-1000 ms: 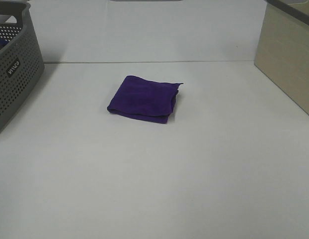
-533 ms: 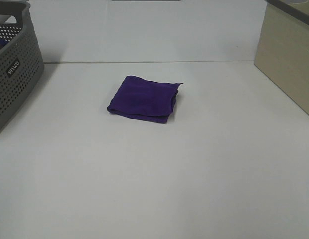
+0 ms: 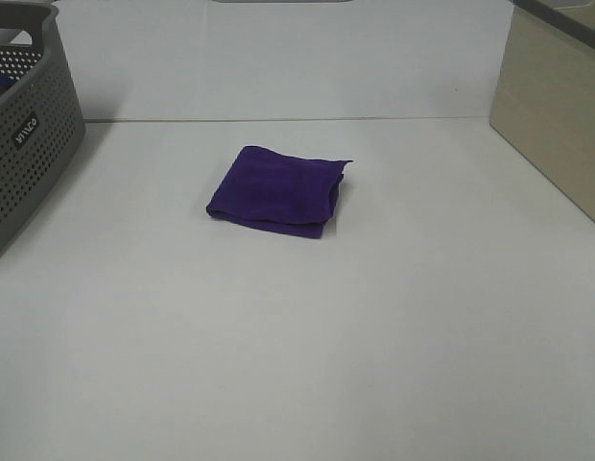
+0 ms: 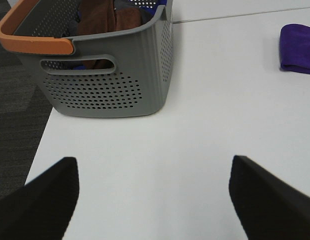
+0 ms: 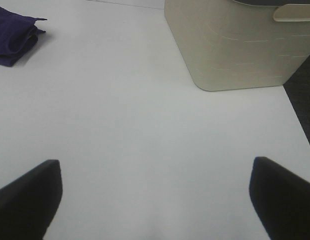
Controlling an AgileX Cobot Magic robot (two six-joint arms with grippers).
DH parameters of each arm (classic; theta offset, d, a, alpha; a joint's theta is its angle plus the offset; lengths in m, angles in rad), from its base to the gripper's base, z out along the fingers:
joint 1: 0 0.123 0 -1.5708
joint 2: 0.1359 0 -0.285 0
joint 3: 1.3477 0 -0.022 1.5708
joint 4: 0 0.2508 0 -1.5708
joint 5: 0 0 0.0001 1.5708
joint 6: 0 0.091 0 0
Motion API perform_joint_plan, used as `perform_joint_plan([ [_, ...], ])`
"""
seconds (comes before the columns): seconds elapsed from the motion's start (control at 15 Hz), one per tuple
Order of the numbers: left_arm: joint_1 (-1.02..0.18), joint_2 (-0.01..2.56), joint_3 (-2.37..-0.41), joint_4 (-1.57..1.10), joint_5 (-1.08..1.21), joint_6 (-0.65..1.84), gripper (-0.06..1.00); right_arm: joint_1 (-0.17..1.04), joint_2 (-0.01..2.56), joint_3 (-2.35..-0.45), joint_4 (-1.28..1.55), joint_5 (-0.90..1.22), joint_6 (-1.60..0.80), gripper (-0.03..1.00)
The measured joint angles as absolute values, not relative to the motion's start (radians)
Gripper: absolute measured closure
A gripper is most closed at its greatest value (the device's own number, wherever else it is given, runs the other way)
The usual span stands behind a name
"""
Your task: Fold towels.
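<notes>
A deep purple towel (image 3: 276, 189) lies folded into a small square near the middle of the white table. It also shows in the left wrist view (image 4: 298, 48) and in the right wrist view (image 5: 14, 35). My left gripper (image 4: 154, 200) is open and empty, high over the table in front of the grey basket (image 4: 105, 85). My right gripper (image 5: 155, 200) is open and empty, near the beige bin (image 5: 235, 45). Neither arm shows in the exterior high view. No white tag is visible on the towel.
The grey perforated basket (image 3: 24, 125) with an orange handle stands at the far left and holds brown and blue cloths (image 4: 107, 17). The beige bin (image 3: 557, 106) stands at the far right. The table's edge (image 4: 40, 145) drops to dark floor on the left.
</notes>
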State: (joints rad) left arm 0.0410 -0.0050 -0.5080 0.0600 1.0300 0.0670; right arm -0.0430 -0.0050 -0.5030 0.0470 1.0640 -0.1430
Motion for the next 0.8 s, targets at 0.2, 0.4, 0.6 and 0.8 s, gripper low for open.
perform_joint_plan([
  [0.2, 0.041, -0.005, -0.508, 0.022, 1.030, 0.067, 0.19, -0.043, -0.005, -0.503, 0.051, 1.064, -0.143, -0.02],
  [0.4, 0.041, -0.005, -0.508, -0.026, 1.030, 0.074, 0.19, -0.043, -0.005, -0.503, 0.051, 1.064, -0.143, -0.02],
  [0.6, 0.041, -0.005, -0.508, -0.026, 1.030, 0.074, 0.19, -0.043, -0.005, -0.503, 0.051, 1.064, -0.143, -0.02],
  [0.8, 0.041, -0.005, -0.508, -0.026, 1.030, 0.074, 0.19, -0.043, -0.005, -0.503, 0.051, 1.064, -0.143, -0.02],
])
